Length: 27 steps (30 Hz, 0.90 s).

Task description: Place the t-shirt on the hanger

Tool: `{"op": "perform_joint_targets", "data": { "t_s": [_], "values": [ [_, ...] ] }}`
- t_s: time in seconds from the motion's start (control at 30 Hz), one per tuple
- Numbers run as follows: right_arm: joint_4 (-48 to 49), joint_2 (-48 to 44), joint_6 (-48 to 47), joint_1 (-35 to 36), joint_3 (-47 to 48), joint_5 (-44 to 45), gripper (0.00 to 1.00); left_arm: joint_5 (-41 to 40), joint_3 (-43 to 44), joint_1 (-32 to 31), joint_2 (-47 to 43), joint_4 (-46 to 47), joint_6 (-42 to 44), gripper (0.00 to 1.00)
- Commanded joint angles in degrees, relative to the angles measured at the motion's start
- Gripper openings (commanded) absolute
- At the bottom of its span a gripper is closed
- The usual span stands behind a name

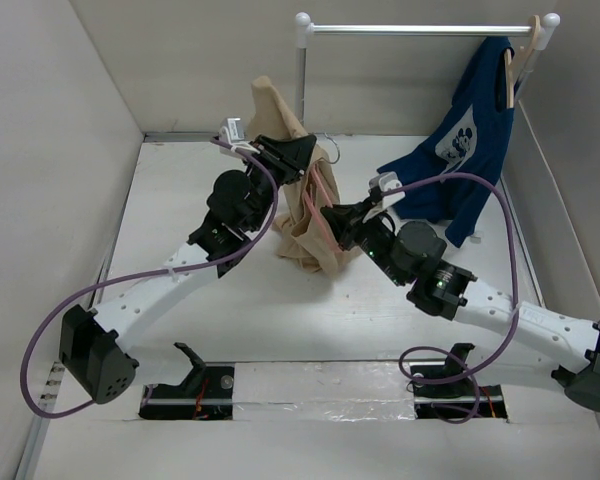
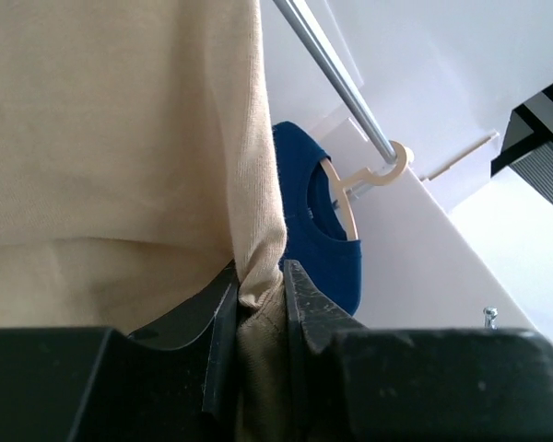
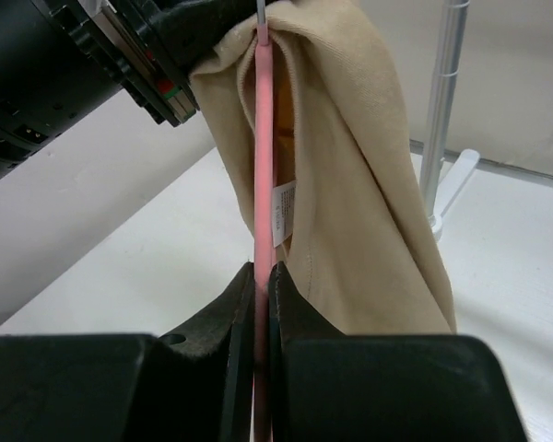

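The tan t-shirt [image 1: 302,225] hangs bunched in mid-table, held up between both arms. My left gripper [image 1: 288,158] is shut on a fold of its upper edge; the left wrist view shows the fabric [image 2: 120,138] pinched between the jaws of that gripper [image 2: 260,293]. The thin pink hanger [image 1: 323,215] runs down inside the shirt. My right gripper [image 1: 332,222] is shut on the hanger; the right wrist view shows the pink bar [image 3: 264,147] clamped between the jaws of my right gripper [image 3: 263,274], going up into the shirt [image 3: 359,184] past a white label. The hook's metal stem shows at the top.
A dark blue t-shirt [image 1: 465,140] with a white graphic hangs on a light wooden hanger [image 1: 522,60] from the white rail [image 1: 420,30] at the back right. The rail's post [image 1: 301,75] stands just behind the tan shirt. White walls enclose the table.
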Motion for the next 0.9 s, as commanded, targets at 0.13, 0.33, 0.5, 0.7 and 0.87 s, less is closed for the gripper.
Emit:
{"op": "perform_joint_targets", "data": {
  "t_s": [0.13, 0.33, 0.5, 0.7, 0.87],
  "values": [
    [4.81, -2.83, 0.8, 0.78, 1.58, -1.31, 0.34, 3.64, -5.66, 2.45, -7.14, 2.33, 0.8, 0.0],
    [-0.54, -8.36, 1.33, 1.3, -3.06, -2.29, 0.69, 11.47, -9.36, 8.42, -7.5, 5.49, -5.7, 0.0],
    [-5.3, -16.09, 2.2, 1.3, -11.23, 0.09, 0.0, 12.44, -9.98, 9.74, -7.32, 5.85, -6.49, 0.0],
    [-1.63, -12.16, 5.72, 1.3, -20.72, -4.66, 0.1, 12.79, -10.59, 9.74, -8.02, 6.02, -7.37, 0.0],
    [11.47, -2.86, 5.29, 2.09, -24.35, -2.64, 0.62, 12.88, -10.77, 9.74, -8.98, 4.53, -7.64, 0.0]
  ]
}}
